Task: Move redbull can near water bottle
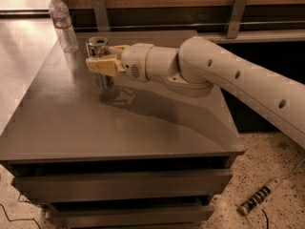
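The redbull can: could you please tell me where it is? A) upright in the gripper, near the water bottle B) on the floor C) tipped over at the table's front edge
A: the gripper clasps the upright redbull can close to the water bottle.

Gripper (100,59) around redbull can (97,45), just right of water bottle (64,26) on table (124,128).

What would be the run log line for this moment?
gripper: back-left of table, shut on redbull can | redbull can: upright, beside water bottle, apart
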`<state>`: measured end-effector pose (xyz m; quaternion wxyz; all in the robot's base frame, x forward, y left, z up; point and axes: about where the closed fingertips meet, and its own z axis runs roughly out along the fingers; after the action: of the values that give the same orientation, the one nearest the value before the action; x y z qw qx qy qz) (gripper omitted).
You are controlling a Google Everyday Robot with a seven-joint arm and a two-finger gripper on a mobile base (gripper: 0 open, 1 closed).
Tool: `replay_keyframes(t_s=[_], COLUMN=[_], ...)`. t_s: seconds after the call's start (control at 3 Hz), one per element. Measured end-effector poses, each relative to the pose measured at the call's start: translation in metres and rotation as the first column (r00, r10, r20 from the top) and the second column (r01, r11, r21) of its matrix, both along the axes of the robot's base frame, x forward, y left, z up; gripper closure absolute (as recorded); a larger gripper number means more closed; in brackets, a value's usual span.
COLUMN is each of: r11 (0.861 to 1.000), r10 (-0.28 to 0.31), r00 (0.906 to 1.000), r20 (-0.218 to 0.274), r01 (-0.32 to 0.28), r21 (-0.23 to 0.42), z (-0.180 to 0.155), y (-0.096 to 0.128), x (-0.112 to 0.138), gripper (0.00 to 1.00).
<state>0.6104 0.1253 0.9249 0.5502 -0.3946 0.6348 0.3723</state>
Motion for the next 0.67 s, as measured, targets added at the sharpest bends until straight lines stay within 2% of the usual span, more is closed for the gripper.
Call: replay_keyframes(t_s=[0.33,0.67], r11=[0.997,0.989], r10=[-0.07,-0.125], r00=[0.9971,0.9898], r20=[0.029,0.068], r01=[0.071,0.13], r21=[-0.03,-0.073], z=[0.013,0.016], y=[-0.018,-0.036], x=[0.042,0.09], gripper=[1.0,1.0])
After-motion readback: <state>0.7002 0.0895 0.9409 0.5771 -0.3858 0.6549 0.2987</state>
